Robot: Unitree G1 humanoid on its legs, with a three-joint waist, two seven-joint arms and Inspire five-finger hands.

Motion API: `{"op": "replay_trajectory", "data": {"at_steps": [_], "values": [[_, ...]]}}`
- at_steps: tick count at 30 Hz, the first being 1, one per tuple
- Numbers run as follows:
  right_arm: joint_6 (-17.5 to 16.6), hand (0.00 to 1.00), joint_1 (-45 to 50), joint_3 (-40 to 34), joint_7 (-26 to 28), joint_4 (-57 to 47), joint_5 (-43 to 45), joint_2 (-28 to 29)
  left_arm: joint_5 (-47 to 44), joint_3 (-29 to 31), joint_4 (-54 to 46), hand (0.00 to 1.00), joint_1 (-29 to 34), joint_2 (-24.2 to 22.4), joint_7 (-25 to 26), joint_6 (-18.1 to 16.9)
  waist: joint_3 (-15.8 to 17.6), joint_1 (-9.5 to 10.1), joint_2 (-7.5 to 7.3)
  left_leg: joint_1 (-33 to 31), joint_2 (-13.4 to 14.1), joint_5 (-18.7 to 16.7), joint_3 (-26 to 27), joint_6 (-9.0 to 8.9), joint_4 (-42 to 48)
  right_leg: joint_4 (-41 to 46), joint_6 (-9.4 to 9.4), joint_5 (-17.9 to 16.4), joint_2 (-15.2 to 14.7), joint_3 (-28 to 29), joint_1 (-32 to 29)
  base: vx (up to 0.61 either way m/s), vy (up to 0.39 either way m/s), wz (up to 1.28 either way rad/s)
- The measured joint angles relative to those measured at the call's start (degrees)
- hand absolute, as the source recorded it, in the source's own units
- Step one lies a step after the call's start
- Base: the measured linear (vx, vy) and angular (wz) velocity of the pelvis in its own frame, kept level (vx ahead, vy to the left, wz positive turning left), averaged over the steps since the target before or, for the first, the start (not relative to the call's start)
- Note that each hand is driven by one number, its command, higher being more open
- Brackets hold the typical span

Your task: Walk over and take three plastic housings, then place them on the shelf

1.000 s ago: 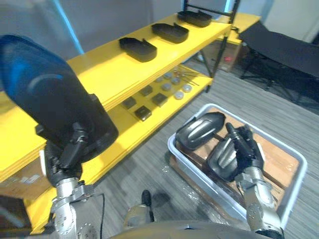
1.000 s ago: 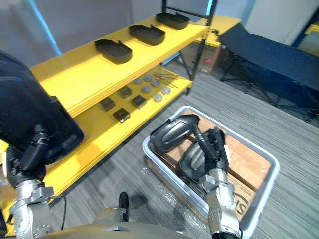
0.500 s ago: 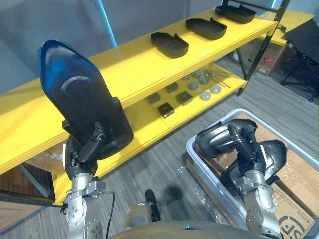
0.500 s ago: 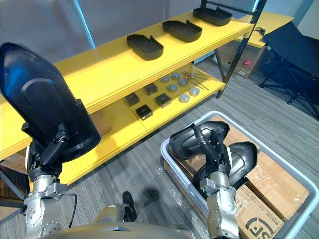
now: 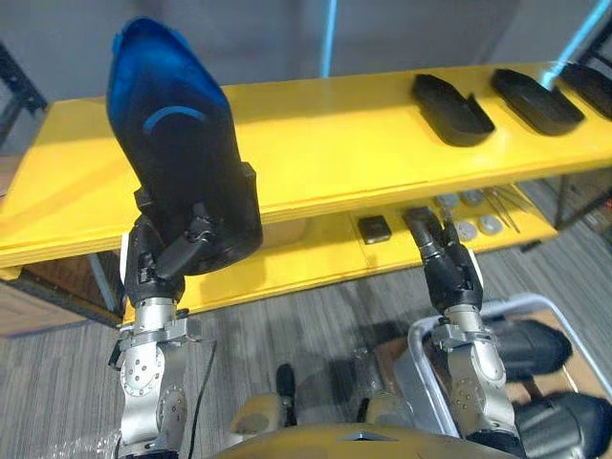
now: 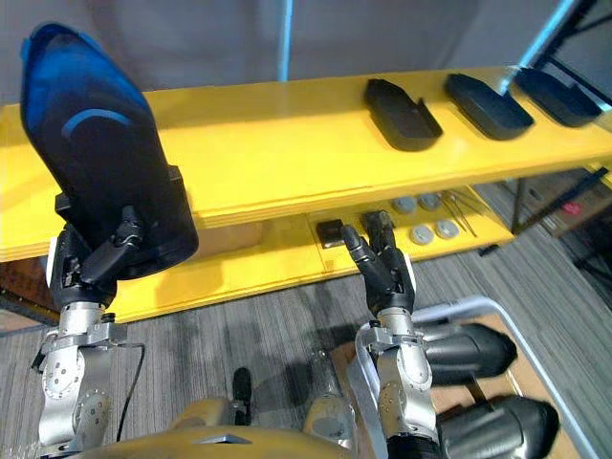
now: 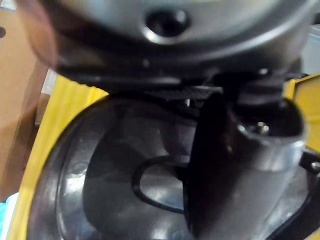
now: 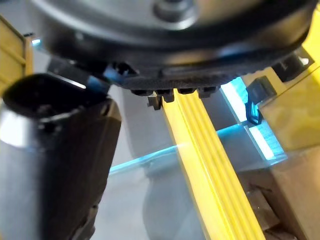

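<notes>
I'm watching the left hand (image 5: 177,263) gripping a dark plastic housing (image 5: 177,143), with fingers and thumb curling round its lower end. The housing is standing upright, its narrower tapered end on top, in front of the left part of the yellow shelf (image 5: 316,134). In the left wrist view the thumb is pressing against the housing's hollow inner side.

The right hand (image 5: 445,273) is hovering raised in front of the shelf's lower board. Its fingers are pointing up, straight and close together, and the thumb is standing out to one side.

Three more housings (image 5: 451,96) are lying flat in a row toward the right end of the top board, well apart from the one I'm holding. On the lower board, behind the right hand, a small dark block (image 5: 374,228) and some round metal discs (image 5: 475,228) are sitting. Down on the floor at the right, a grey bin (image 6: 449,308) is holding two further housings (image 5: 531,346), lying side by side.
</notes>
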Motion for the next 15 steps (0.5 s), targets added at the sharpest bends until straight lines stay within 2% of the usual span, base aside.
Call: {"op": "replay_trajectory", "data": {"at_steps": [1, 2, 3, 4, 5, 7, 8, 10, 13, 15], "values": [[0.46, 1.00, 1.29, -0.02, -0.48, -1.49, 1.78, 0.22, -0.12, -0.51, 0.00, 0.00, 0.46, -0.16, -0.07, 0.10, -0.01, -0.45, 0.00, 0.15, 0.00, -0.02, -1.37, -0.06, -0.12, -3.95, 1.01, 0.79, 1.37, 2.29, -0.45, 0.20, -0.164, 0.90], [1.05, 1.00, 2.47, -0.06, -1.05, -2.32, 2.34, 0.71, -0.10, -0.74, -0.01, 0.00, 1.52, -0.41, -0.11, 0.33, -0.20, -0.73, -0.52, 0.71, -0.37, -0.39, -1.92, -0.68, -0.12, -7.67, 1.09, 2.16, 1.74, 3.15, -0.25, 0.21, -0.176, 0.78], [1.32, 1.00, 2.80, -0.05, -1.20, -2.32, 2.40, 1.02, -0.13, -0.74, -0.01, 0.00, 2.32, -0.49, -0.10, 0.45, -0.29, -0.73, -1.00, 1.25, -0.68, -0.76, -2.15, -1.19, -0.05, -9.31, 0.22, 3.74, 1.63, 3.08, 0.18, 0.24, -0.209, 0.46], [2.02, 1.00, 3.58, 0.12, -1.49, -2.31, 2.81, 1.81, -0.15, -0.76, -0.01, 0.00, 4.23, -0.50, -0.10, 0.84, -0.97, -0.48, -2.51, 2.15, -1.86, -1.54, -2.16, -2.13, 0.18, -12.42, -0.56, 7.78, 1.16, 2.98, 1.39, 0.25, -0.242, 0.22], [2.17, 1.00, 4.28, 0.17, -1.57, -2.30, 2.83, 2.22, -0.20, -0.75, 0.08, 0.00, 5.46, -0.63, -0.11, 1.11, -1.68, -0.49, -3.59, 2.21, -2.93, -2.89, -2.15, -2.62, 0.90, -14.92, 0.96, 11.92, 0.82, 3.62, 2.78, 0.29, -0.265, 0.26], [2.20, 1.00, 4.75, -0.31, -1.93, -1.97, 4.18, 1.18, -1.88, -1.71, -0.05, 0.00, 7.68, -2.96, -1.03, 1.69, -2.38, -0.43, -1.24, 2.39, -0.27, -5.05, 0.04, -3.79, 3.03, -20.03, 0.66, 13.32, 2.44, 1.86, 6.25, 0.22, -0.170, 0.14], [2.19, 1.00, 4.62, -0.59, -1.89, -1.98, 4.50, 1.13, -1.96, -1.69, -0.23, 0.00, 8.08, -3.44, -1.61, 1.69, -2.67, -0.21, -0.72, 2.26, 0.46, -5.17, 0.25, -4.16, 3.40, -22.16, 0.30, 14.38, 3.33, 1.74, 7.24, 0.20, -0.135, -0.06], [2.20, 1.00, 4.36, -1.85, -1.30, -1.99, 4.62, 1.08, -1.98, -1.67, -0.91, 0.00, 7.50, -3.53, -2.58, 1.69, -2.90, -0.12, -0.35, 1.85, 1.79, -6.01, 0.44, -5.33, 4.05, -24.36, 0.07, 15.05, 4.66, 1.57, 8.16, 0.17, -0.132, -0.09], [2.15, 1.00, 4.45, -3.59, -0.95, -2.08, 4.74, 1.08, -2.01, -1.69, -3.02, 0.00, 7.26, -3.57, -3.34, 1.61, -2.82, -0.49, -0.17, 1.27, 2.84, -8.50, 1.01, -5.74, 6.96, -24.90, -0.26, 14.75, 5.67, 1.70, 8.90, 0.12, -0.078, -0.12], [1.87, 1.00, 5.32, -3.82, -1.00, -2.09, 4.92, 1.29, -2.68, -1.69, -3.33, 0.00, 7.03, -3.66, -2.86, 1.30, -2.45, -1.00, 0.72, -0.36, 4.68, -13.33, 1.58, -7.09, 16.07, -24.78, -1.11, 13.24, 6.98, 2.51, 11.20, 0.09, -0.005, -0.20]]}}
